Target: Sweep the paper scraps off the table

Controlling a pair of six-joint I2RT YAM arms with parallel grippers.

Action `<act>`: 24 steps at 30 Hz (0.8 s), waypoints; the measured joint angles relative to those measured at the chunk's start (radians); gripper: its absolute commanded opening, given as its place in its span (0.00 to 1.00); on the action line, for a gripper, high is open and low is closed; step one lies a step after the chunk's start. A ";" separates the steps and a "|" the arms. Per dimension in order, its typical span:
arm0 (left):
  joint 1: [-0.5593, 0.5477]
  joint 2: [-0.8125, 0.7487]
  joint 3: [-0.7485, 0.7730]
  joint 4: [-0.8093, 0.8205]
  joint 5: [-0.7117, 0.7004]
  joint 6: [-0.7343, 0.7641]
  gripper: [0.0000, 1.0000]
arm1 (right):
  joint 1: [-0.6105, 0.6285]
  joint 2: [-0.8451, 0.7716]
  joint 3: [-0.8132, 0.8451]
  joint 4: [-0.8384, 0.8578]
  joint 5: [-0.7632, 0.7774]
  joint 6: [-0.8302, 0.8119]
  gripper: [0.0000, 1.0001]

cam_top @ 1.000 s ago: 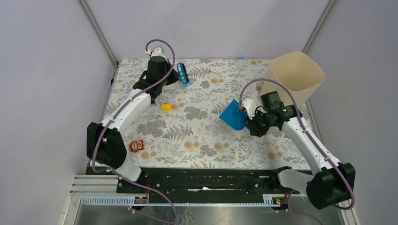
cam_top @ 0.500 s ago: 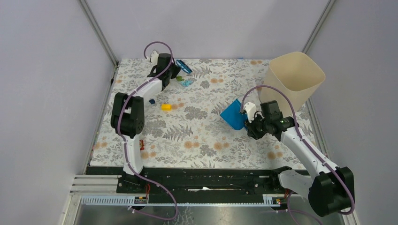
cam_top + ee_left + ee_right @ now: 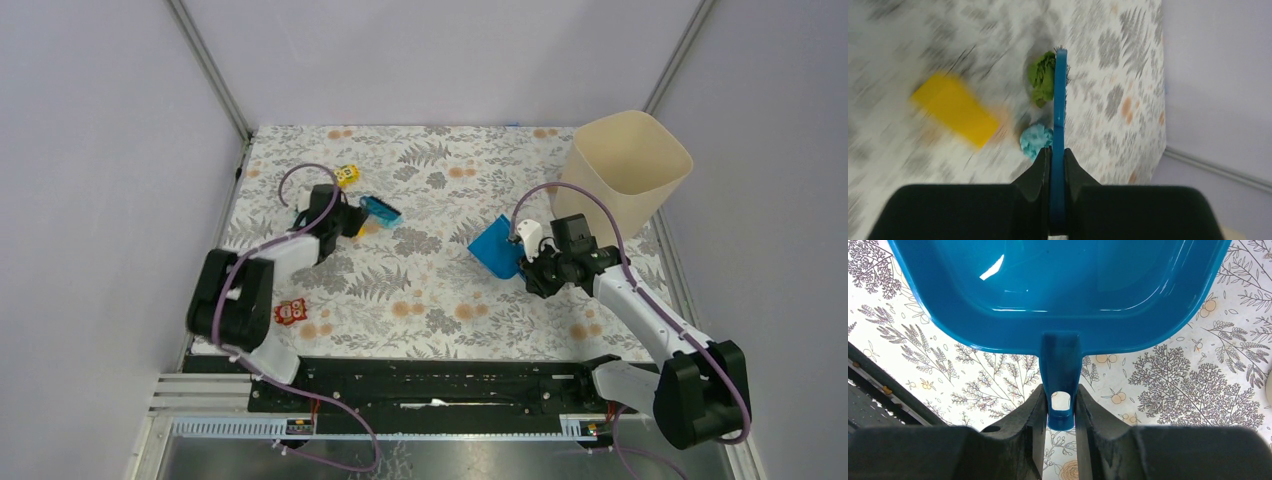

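Note:
My left gripper [image 3: 1057,155] is shut on a thin blue brush [image 3: 1060,100], held low over the table [image 3: 450,300] at mid-left; it also shows in the top view [image 3: 345,218]. A green paper scrap [image 3: 1042,80] and a light blue scrap [image 3: 1035,141] lie against the brush's left side. A blurred yellow piece [image 3: 955,110] lies further left. My right gripper [image 3: 1059,395] is shut on the handle of the blue dustpan [image 3: 1058,280], which rests empty on the cloth right of centre [image 3: 495,245].
A beige bin [image 3: 630,165] stands at the back right. A yellow cube with markings [image 3: 347,175] sits behind the left gripper. A red robot toy [image 3: 290,312] lies near the front left edge.
My left arm has come down toward the table and turned, still holding the brush. The right arm with the dustpan has lowered slightly.

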 measured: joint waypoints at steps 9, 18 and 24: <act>-0.051 -0.536 -0.324 -0.195 0.062 0.062 0.00 | 0.000 0.008 -0.003 -0.002 -0.001 -0.005 0.01; -0.051 -0.555 0.080 -0.600 0.017 0.512 0.00 | 0.016 0.019 -0.002 -0.016 0.008 -0.025 0.00; -0.065 -0.354 0.359 -0.805 -0.014 0.779 0.00 | 0.072 0.151 0.057 -0.118 0.088 -0.128 0.00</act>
